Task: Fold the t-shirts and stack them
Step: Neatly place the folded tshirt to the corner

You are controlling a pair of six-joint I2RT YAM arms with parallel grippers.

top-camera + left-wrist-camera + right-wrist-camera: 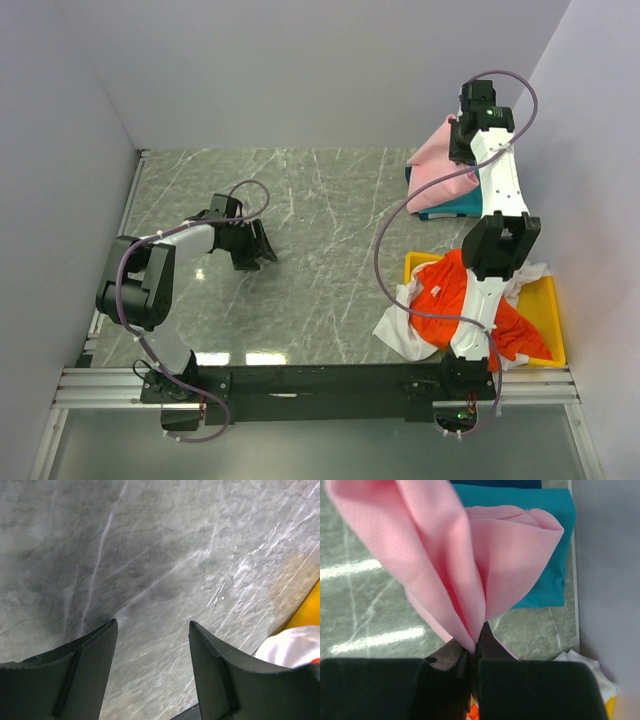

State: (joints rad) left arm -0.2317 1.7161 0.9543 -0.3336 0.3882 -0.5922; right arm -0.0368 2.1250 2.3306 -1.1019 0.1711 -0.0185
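The right gripper [475, 652] pinches the soft light pink cloth t-shirt [445, 555], a flat teal-blue cloth t-shirt [545, 555] just past it, and the left gripper [152, 625] hangs open, empty.

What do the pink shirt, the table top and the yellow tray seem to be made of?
The pink shirt: soft matte cloth, probably knit; it drapes in folds and shows fine dots. The table top: polished grey-green marble or an imitation; white veins, light reflections. The yellow tray: probably smooth plastic; even bright colour, raised rim.
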